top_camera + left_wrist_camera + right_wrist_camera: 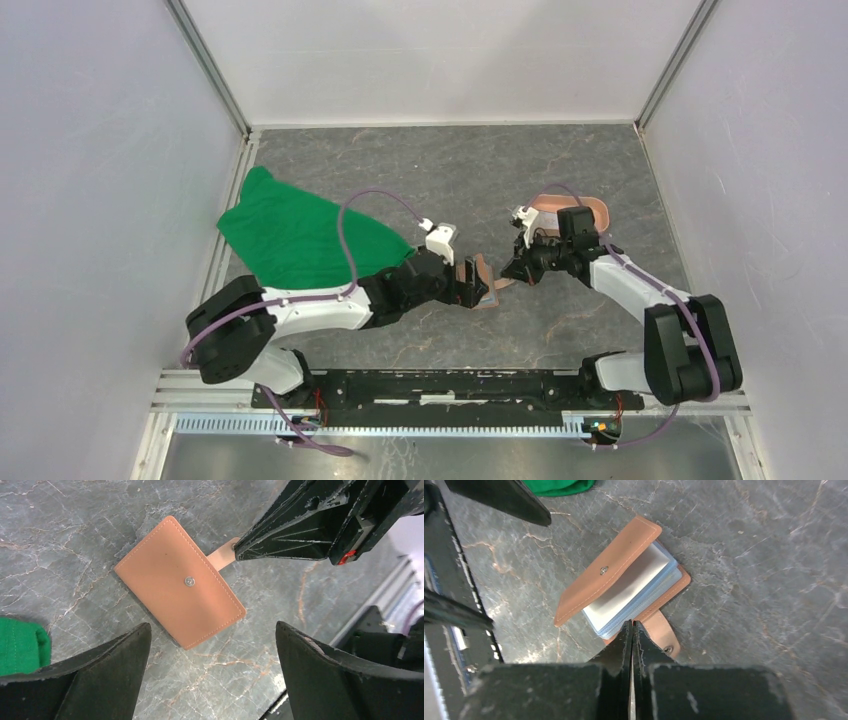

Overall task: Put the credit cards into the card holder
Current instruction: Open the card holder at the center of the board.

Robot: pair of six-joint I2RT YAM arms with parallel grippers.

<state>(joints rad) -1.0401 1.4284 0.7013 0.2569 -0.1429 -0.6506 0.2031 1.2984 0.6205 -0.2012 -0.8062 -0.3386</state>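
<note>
The tan card holder (182,590) lies on the grey marbled table between my two arms, snap stud on its cover. In the right wrist view its cover (606,572) is propped up a little, baring blue-grey pockets (651,592) with a pale face on top. I cannot tell whether that face is one of the credit cards; no loose ones show. My left gripper (212,625) hovers wide open over the holder's near edge. My right gripper (632,622) is shut, tips pinching the strap tab (659,635) above the table.
A green cloth (300,235) is spread at the left of the table. A salmon-pink oval tray (590,208) sits under the right arm's wrist. White walls enclose the table, and a black rail (450,385) runs along its near edge.
</note>
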